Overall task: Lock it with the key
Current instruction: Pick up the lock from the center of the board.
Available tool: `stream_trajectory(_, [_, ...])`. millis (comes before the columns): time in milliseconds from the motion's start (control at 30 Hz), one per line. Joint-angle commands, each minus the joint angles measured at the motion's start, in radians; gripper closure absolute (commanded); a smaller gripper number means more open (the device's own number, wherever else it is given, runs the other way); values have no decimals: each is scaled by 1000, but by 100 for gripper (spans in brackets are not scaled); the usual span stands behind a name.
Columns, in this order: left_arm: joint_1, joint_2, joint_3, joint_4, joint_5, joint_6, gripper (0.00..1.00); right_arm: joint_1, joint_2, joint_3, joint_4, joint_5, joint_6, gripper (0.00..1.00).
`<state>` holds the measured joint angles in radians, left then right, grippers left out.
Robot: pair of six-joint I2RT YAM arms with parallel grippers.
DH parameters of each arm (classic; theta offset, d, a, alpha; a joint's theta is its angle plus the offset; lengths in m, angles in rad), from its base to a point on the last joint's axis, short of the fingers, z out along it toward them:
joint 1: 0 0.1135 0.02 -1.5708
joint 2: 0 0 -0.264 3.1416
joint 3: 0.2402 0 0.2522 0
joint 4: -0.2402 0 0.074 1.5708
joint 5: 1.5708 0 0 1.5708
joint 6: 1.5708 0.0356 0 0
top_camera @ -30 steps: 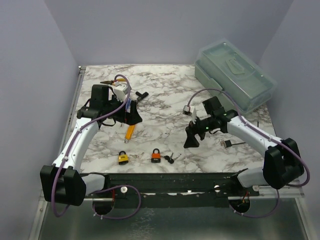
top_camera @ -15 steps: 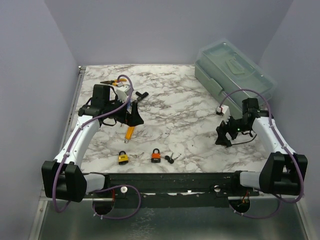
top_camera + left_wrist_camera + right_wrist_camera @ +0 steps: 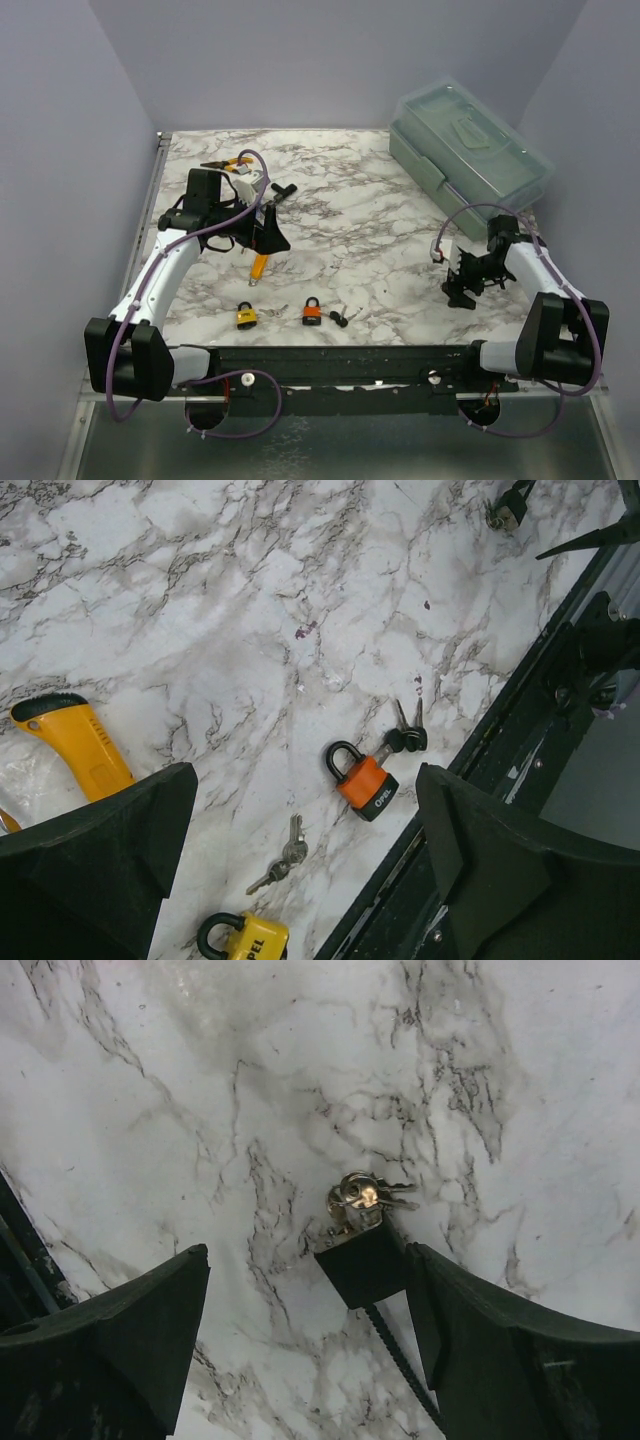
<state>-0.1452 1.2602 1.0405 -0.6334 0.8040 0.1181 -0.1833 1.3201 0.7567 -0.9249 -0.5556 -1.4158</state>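
Approach step: right end effector (image 3: 310, 1345) is held wide over the black lock (image 3: 362, 1260); keys (image 3: 362, 1193) touching it likely need to be pinched next

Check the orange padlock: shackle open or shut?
Shut: both shackle legs enter the orange padlock in the left wrist view; the keys lie beside it.

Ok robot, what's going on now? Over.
Left gripper open, empty. Right gripper open above black lock, keys. Orange padlock untouched. Nothing blocking.
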Motion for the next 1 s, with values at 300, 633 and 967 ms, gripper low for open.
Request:
stream_trajectory(300, [2,25,41,-10,61,28,1,-5,-4,-101,121,76,-21,18])
stream_trajectory(633, [2,25,54,-11,54,40,1,-5,97,-68,192,83,-35,32])
stream_trajectory(967, [2,23,71,-11,47,61,1,-4,34,-48,132,50,-59,78])
